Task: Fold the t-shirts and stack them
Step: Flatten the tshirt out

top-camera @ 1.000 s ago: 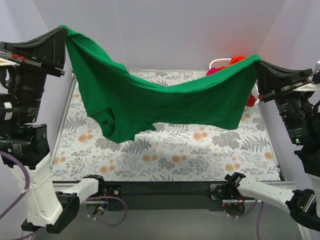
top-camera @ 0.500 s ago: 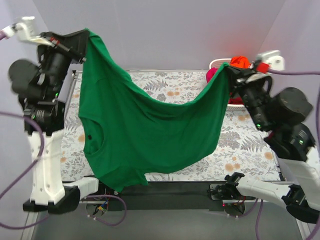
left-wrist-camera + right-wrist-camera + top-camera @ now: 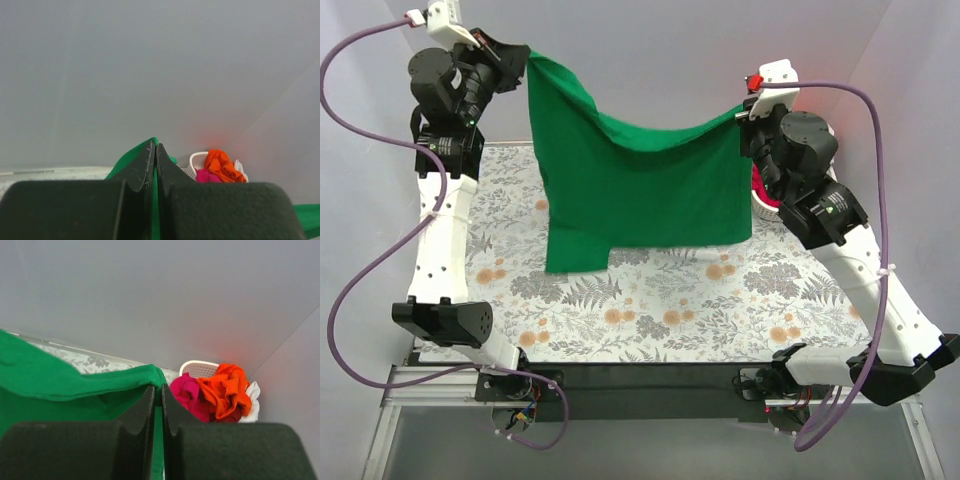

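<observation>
Green t-shirt (image 3: 640,190) hanging in the air over the flowered table (image 3: 700,300), spread wide between both arms. One top corner pinched in the left gripper (image 3: 523,62), high at the far left, jaws pressed tight together on a fold of the cloth. Other top corner pinched in the right gripper (image 3: 742,112), a little lower at the far right, jaws likewise closed on the fabric. Top edge sagging in a shallow curve between the two holds. Body of the cloth hanging flat and broad, one sleeve drooping lowest at the left. Impossible to tell whether that lowest edge touches the table.

Behind the right arm, in the far right corner by the grey wall (image 3: 150,290), a white basket (image 3: 200,369) heaped with more clothes: orange shirt (image 3: 227,385) on top, pink shirt (image 3: 187,390) just beside it to the left, white shirt (image 3: 252,392) peeking out at the right edge. All crumpled, none folded.
</observation>
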Motion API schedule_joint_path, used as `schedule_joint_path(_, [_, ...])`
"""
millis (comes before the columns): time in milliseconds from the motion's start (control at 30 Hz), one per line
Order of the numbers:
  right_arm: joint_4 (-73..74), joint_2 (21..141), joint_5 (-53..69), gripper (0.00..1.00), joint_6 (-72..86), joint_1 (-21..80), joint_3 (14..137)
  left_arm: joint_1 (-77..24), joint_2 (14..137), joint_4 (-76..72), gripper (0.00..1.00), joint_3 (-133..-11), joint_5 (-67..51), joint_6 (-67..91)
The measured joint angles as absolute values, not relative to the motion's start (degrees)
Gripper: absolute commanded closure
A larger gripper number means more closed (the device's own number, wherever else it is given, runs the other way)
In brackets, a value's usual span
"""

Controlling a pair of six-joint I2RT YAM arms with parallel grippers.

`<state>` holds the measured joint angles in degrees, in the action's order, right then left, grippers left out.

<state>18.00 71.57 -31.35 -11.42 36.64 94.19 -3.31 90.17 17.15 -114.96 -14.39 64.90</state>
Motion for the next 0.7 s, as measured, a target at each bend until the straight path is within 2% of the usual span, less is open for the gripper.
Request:
schedule_joint_path(167, [17.4, 69.9, -29.1, 0.99, -12.1, 36.5, 97.5, -3.1, 87.1, 16.3, 1.00, -117.3, -15.2, 63.7])
schedule_joint_path(400, [18.6, 60.9, -24.3, 0.99, -11.2, 36.5, 96.7, -3.1, 73.2, 14.7, 1.00, -108.2, -17.5, 62.5])
schedule_joint_path(700, [24.3, 49.9, -16.1, 0.99, -7.4, 36.5, 95.7, -3.1, 61.8, 16.9, 1.00, -108.0, -22.6, 64.0])
